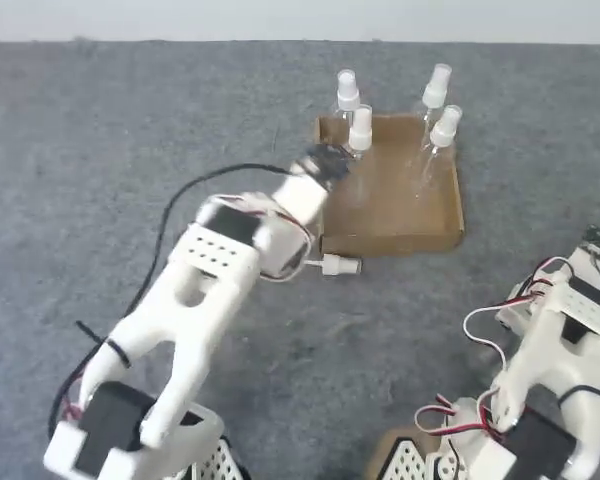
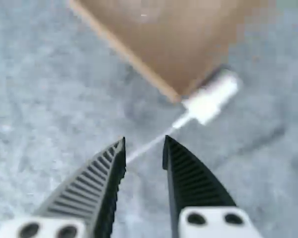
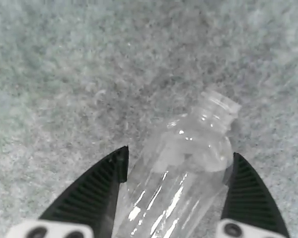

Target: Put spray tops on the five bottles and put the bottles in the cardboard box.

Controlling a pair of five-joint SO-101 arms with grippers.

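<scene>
High view shows grey carpet point(image 1: 130, 150) meeting a pale wall point(image 1: 280, 18). Four topped bottles point(image 1: 360, 130) stand in the cardboard box point(image 1: 400, 225). One spray top point(image 1: 340, 265) lies beside it, with the left gripper point(image 2: 144, 146) slightly open just above. The right gripper point(image 3: 180, 152) squeezes a topless bottle point(image 3: 188, 168).

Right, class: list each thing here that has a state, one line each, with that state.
Four bottles: capped, upright in the cardboard box.
Fifth bottle: uncapped, gripped by the right pincer.
Spray top: loose, lying on carpet beside the box.
Left pincer: open, near the top's tube.
</scene>
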